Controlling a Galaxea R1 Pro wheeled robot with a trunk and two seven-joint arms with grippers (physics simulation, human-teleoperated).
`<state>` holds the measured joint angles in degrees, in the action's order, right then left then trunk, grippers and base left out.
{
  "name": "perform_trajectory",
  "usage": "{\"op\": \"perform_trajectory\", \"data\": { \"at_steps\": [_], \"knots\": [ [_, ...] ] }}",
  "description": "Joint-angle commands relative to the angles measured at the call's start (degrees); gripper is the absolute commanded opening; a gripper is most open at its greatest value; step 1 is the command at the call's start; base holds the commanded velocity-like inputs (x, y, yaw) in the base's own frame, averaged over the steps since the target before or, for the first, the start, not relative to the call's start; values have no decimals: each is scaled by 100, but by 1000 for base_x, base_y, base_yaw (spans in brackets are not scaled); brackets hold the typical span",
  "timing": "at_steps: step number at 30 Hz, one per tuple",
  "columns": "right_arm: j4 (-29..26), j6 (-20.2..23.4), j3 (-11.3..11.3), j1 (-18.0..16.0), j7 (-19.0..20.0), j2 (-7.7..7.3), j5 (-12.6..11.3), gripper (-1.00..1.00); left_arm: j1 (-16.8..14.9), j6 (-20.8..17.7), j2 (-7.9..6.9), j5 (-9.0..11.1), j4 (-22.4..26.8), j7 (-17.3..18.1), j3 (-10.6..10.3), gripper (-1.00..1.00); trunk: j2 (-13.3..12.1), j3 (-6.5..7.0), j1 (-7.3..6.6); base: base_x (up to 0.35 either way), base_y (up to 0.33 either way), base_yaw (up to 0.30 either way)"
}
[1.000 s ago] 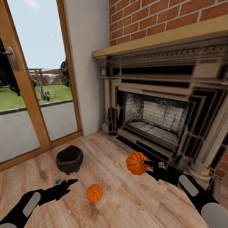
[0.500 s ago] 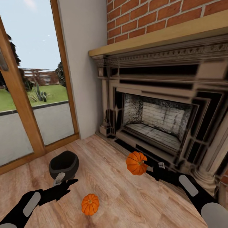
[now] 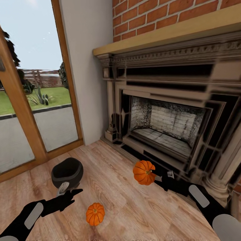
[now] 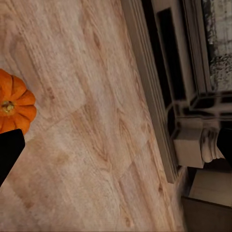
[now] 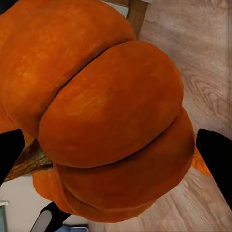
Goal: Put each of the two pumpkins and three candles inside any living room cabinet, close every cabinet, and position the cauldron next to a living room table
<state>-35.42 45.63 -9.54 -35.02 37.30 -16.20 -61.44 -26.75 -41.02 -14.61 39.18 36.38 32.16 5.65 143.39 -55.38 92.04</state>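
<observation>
My right tool (image 3: 158, 176) pinches one bright orange ribbed pumpkin (image 3: 144, 172), carried clear of the pale wooden plank floor (image 3: 134, 211) before the fireplace. The second small orange pumpkin (image 3: 95, 214) sits on the floor just right of and below my left tool (image 3: 71, 193), whose fingers are spread and empty, so the left arm is nearer. The round black cauldron (image 3: 67, 172) stands just beyond that tool.

Place: a home's living room, simulator-rendered.
Hearth: a carved fireplace (image 3: 167, 130) under a wooden mantel (image 3: 167, 35), set in a red brick wall (image 3: 157, 15).
Floor: pale wood planks (image 3: 120, 197).
Door: a wood-framed glass door (image 3: 36, 83) looking onto lawn, fence and paving.
Decor: pumpkins (image 3: 95, 214) and a cauldron (image 3: 67, 172) on the floor.
</observation>
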Motion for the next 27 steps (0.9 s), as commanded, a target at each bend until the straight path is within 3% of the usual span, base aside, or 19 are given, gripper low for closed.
{"op": "perform_trajectory", "data": {
  "at_steps": [1,27],
  "knots": [
    [0,13,-21,-5,6,-6,-35,-100,-4,-37,2,11,0,10,15,100,4,-28,1,0,0,0],
    [-8,16,-39,-5,21,1,-35,-100,-5,-35,10,28,-61,99,15,100,39,-604,68,0,0,0]
  ]
}}
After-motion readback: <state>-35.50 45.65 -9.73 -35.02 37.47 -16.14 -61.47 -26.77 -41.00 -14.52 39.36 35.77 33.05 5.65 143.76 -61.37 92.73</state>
